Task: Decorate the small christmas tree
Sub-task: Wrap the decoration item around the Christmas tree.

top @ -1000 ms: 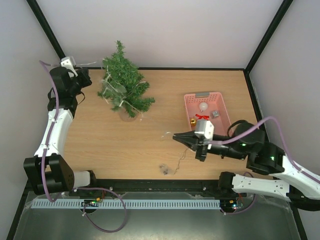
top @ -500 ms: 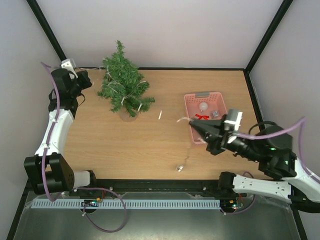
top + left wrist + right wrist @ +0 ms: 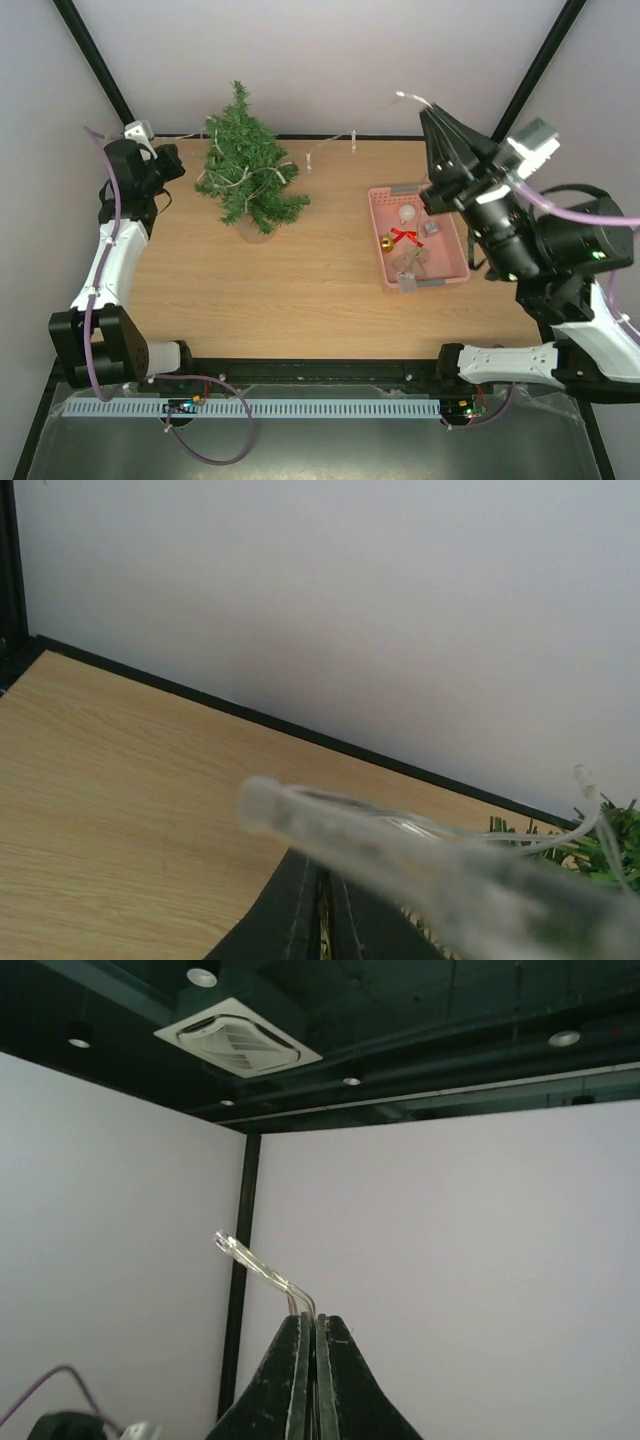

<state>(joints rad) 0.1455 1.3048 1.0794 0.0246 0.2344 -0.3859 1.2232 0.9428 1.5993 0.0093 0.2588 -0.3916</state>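
— where does the small christmas tree (image 3: 248, 165) stand?
— upright on the counter (image 3: 300, 290), far down and to the left of my right gripper (image 3: 428, 115), just beside my left gripper (image 3: 172, 158).
— and the grippers?
— right gripper held high, pinched tight on the light string (image 3: 354, 138), which runs down to the tree. left gripper's jaws sit together; whether they pinch the string, i cannot tell.

Even, bright, soft-shadowed light fills the top view, while the left wrist view's near light strand (image 3: 420, 855) is blurred and the right wrist view's ceiling stays dim.
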